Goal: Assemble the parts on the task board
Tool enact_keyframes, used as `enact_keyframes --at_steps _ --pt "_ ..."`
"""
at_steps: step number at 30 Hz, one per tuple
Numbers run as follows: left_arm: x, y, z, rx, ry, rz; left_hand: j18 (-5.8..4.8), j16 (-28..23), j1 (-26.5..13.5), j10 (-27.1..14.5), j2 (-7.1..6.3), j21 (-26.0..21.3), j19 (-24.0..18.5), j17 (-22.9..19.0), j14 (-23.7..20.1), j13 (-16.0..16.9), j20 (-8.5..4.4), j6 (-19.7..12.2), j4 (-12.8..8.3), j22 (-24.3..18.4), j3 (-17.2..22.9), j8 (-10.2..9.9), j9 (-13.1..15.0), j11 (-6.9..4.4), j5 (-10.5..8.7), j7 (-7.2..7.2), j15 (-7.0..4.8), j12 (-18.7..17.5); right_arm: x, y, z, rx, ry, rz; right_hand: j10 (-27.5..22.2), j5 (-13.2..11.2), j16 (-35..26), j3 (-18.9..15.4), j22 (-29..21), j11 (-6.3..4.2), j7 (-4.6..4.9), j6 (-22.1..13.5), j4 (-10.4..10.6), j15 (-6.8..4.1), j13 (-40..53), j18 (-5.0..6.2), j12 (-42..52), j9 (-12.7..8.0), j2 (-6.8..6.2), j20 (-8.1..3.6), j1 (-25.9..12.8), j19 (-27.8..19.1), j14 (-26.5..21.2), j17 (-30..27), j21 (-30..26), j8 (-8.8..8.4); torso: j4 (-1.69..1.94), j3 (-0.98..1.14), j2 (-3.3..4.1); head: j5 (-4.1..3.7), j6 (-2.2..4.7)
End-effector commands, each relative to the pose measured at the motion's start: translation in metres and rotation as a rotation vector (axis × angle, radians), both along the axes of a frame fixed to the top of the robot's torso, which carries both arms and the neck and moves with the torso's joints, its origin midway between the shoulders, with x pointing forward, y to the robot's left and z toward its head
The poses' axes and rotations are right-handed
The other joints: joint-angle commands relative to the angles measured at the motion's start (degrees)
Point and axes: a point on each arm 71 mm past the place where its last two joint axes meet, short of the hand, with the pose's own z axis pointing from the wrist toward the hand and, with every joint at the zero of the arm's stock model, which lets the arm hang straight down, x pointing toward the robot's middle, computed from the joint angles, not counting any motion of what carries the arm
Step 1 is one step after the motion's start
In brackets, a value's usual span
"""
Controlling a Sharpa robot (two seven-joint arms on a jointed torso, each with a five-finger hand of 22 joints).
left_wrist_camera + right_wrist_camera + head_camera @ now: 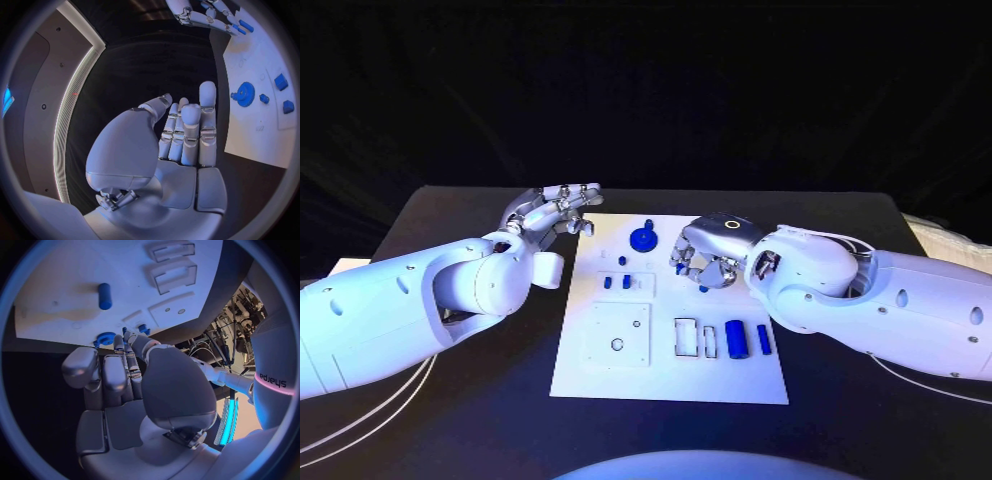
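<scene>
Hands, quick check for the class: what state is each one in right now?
Left hand: open, fingers apart, holding nothing.
Right hand: over the task board; holding a small blue part.

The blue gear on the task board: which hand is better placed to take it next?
Probably the left. The right hand hangs over the task board, close beside the blue gear, but already holds a small blue part. The left hand is off the board's edge, open, holding nothing.

two white arms with rounded glossy shells, bulbous housings behind each wrist. left hand (557, 212) and right hand (708, 256) silver, segmented metal fingers (207, 122), smooth pale palm plates. thin white cables trail beneath the forearms. "sharpa" lettering on the body, pink band beside it.
</scene>
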Motion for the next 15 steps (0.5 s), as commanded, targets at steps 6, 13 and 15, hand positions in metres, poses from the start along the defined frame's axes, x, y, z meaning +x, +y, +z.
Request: enact_keyframes --at_steps 6,13,15 --pt "-0.002 -0.006 0.002 -0.01 -0.006 -0.024 0.43 0.3 0.5 -0.6 -0.11 -0.4 0.0 -0.2 -0.5 0.0 -0.11 -0.5 -0.4 -0.1 0.0 0.3 -0.1 -0.04 0.3 0.13 -0.12 0.4 -0.019 0.034 -0.016 0.025 0.059 0.1 0.3 0.4 0.4 0.6 0.0 0.09 0.37 0.2 -0.1 0.0 0.1 -0.47 -0.2 0.1 0.38 0.1 -0.3 -0.6 2.2 0.0 0.4 0.0 -0.02 -0.01 0.04 1.59 -0.68" --pt "-0.003 -0.008 0.002 -0.013 -0.004 -0.032 0.43 0.3 0.5 -0.6 -0.11 -0.4 0.0 -0.2 -0.5 0.0 -0.11 -0.5 -0.4 -0.1 0.0 0.3 -0.1 -0.04 0.3 0.13 -0.12 0.4 -0.029 0.049 -0.034 0.043 0.1 0.138 0.3 0.5 0.4 0.7 0.0 0.15 0.45 0.2 -0.2 0.04 0.1 -0.45 -0.2 0.1 0.39 0.12 -0.2 -0.6 2.2 -0.1 0.4 -0.04 0.02 -0.01 0.06 2.2 -1.19" --pt "-0.003 -0.008 0.002 -0.013 -0.004 -0.033 0.43 0.3 0.5 -0.6 -0.11 -0.4 0.0 -0.2 -0.5 0.0 -0.11 -0.5 -0.4 -0.1 0.0 0.3 -0.1 -0.04 0.3 0.13 -0.12 0.4 -0.031 0.052 -0.038 0.047 0.109 0.144 0.3 0.6 0.4 0.7 -0.1 0.17 0.48 0.2 -0.2 0.06 0.1 -0.44 -0.2 0.1 0.38 0.13 -0.3 -0.7 2.2 -0.1 0.4 -0.05 -0.09 0.03 0.04 2.47 -1.29"
